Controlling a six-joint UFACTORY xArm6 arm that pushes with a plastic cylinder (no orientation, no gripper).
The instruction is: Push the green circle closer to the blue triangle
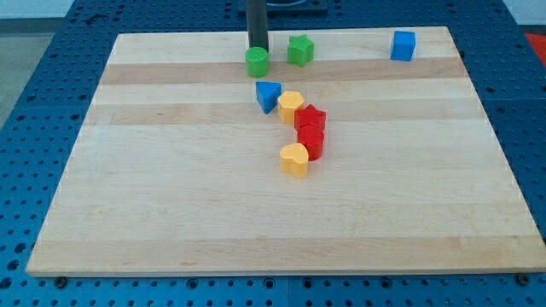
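Nearest the camera lies a yellow heart block (294, 159), its smooth faces catching the light on the pale, striped wooden board (171, 213). Just beyond it and touching, two red blocks sit one behind the other: a nearer red one (310, 142) whose shape I cannot make out, and a red star (310, 118) behind it. A yellow block (290, 106), rounded but hard to name, presses against the star's left side, and the blue triangle (268, 95) stands just left of that. Farther back, the green circle (257, 61), a short ribbed cylinder, stands near the blue triangle but apart from it. My tip (258, 49) comes down as a straight, upright dark rod right behind the green circle, at its far edge and apparently touching it; having no jaws, the rod grasps nothing. A green star (300, 50) sits just right of the circle, and a blue cube (403, 45) rests well apart at the far right. A blue perforated table (34, 102) surrounds the board.
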